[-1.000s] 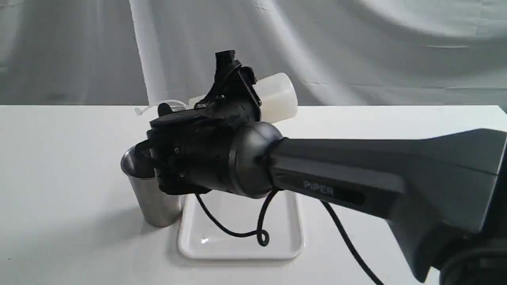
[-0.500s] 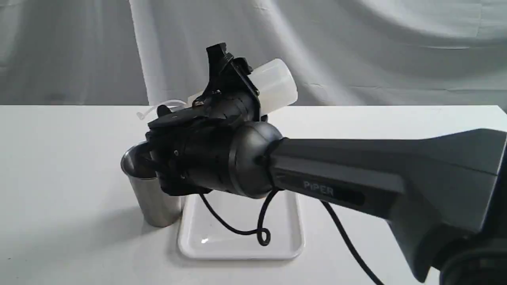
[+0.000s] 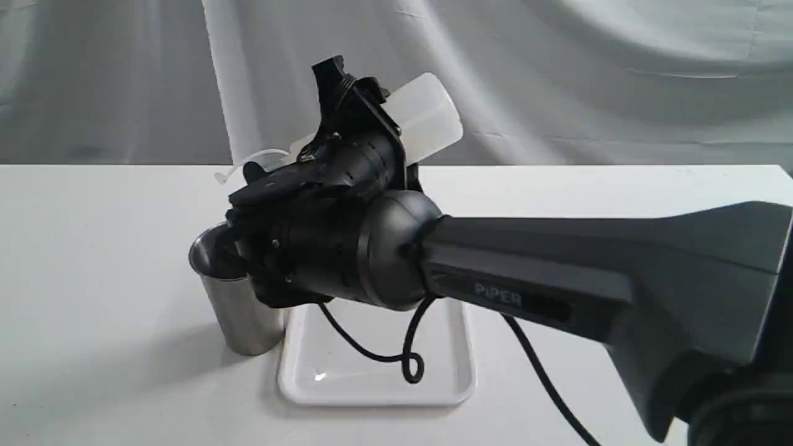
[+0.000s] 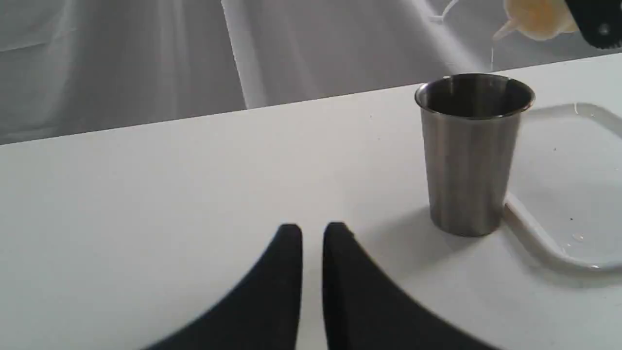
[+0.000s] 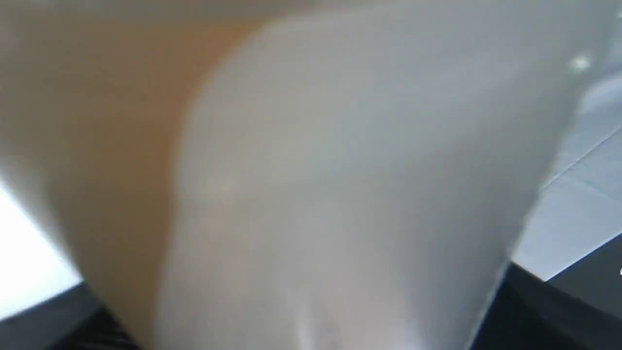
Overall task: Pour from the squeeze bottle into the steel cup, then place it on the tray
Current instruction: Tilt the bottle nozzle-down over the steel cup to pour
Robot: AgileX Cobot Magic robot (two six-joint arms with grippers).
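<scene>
The squeeze bottle (image 3: 427,121) is tipped over, base high at the right and nozzle down to the left, with my right gripper (image 3: 372,121) shut around its body. In the right wrist view the bottle (image 5: 311,194) fills the frame, amber at one side. The left wrist view shows the amber nozzle end (image 4: 532,17) just above the steel cup (image 4: 469,160), with a thin thread of liquid falling toward the rim. The cup (image 3: 238,316) stands upright on the table against the left edge of the white tray (image 3: 378,387). My left gripper (image 4: 312,233) hovers shut, high over the table, well short of the cup.
A black cable (image 3: 406,365) loops down from the right arm (image 3: 557,272) over the tray (image 4: 573,194). Grey cloth (image 3: 557,74) hangs behind the white table (image 3: 93,279). The right arm's wrist hides most of the cup's mouth in the exterior view.
The right gripper has rotated further, lifting the bottle's base and tipping the nozzle lower over the cup. The cup, the tray and the left gripper have stayed put.
</scene>
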